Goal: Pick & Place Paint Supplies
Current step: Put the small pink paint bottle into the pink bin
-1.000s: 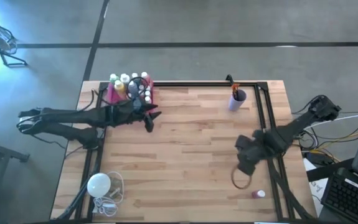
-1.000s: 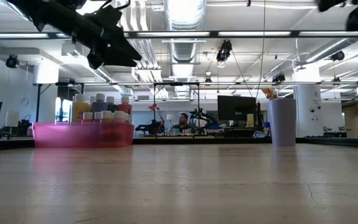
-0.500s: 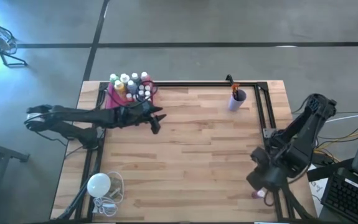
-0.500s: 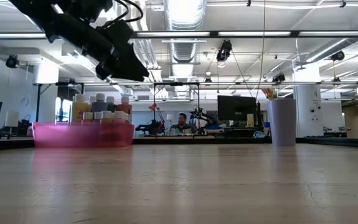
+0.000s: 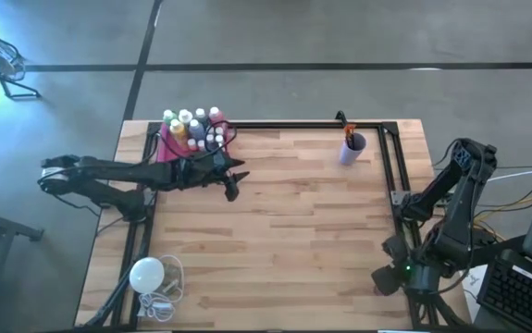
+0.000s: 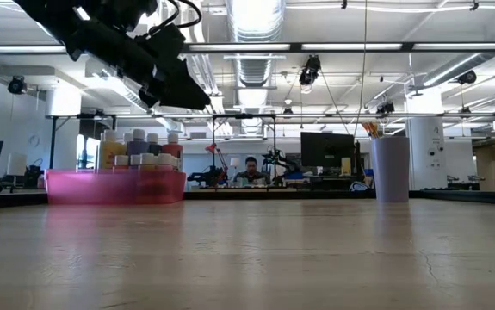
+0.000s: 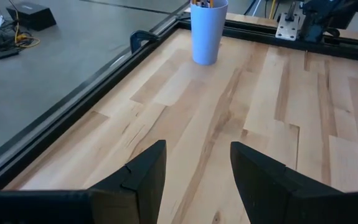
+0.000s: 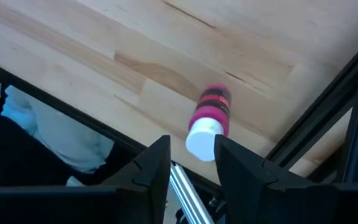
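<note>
only the right wrist view shows the pink bottle [image 8: 208, 121] lying at the table's near edge, right gripper [image 8: 191, 163] parted above it, holding nothing. left gripper [image 7: 196, 169] open, empty, over clear wood beside pink tray [image 5: 167, 145].

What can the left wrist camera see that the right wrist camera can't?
Only the left wrist view shows the blue cup standing upright far across the table, with bare wood beyond the open left gripper. Only the right wrist view shows a pink paint bottle lying on its side near the table's edge, just past the right gripper, which is not holding it. Both show the wooden table.
</note>
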### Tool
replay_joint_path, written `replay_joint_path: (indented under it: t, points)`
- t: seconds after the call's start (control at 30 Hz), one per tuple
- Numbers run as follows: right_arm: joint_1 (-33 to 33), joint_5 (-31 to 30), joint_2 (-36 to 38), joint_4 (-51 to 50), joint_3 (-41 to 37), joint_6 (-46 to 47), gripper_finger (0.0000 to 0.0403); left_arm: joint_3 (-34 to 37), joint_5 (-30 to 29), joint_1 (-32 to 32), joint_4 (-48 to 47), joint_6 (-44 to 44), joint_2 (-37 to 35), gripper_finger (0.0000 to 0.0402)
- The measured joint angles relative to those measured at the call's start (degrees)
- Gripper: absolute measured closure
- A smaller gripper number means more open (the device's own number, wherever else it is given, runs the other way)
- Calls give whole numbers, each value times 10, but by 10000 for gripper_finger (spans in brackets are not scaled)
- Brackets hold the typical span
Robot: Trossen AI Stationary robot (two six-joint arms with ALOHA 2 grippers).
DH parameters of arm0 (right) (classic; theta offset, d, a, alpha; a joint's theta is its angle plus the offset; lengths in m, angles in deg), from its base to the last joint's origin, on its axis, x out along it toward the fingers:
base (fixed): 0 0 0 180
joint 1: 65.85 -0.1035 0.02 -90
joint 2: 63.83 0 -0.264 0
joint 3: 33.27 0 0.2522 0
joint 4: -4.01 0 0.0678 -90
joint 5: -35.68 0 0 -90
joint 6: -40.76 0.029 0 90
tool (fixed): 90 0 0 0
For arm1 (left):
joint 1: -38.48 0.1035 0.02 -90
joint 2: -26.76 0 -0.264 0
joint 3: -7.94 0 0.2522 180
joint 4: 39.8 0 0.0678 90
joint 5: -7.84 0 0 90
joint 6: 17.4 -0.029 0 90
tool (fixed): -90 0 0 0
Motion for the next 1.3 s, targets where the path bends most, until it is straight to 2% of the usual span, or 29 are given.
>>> replay_joint_path:
  t: [0.33,0.87,1.03,1.3]
  points:
    - [-8,4,-8,46,-35,-4,241,0,0,0,11,1,2,218]
    - [-22,43,-128,66,-5,-29,192,0,0,0,45,2,5,218]
    - [-22,43,-133,55,-4,-30,198,0,0,0,45,2,5,218]
    - [-22,41,-136,4,-9,-31,240,0,0,0,45,2,5,218]
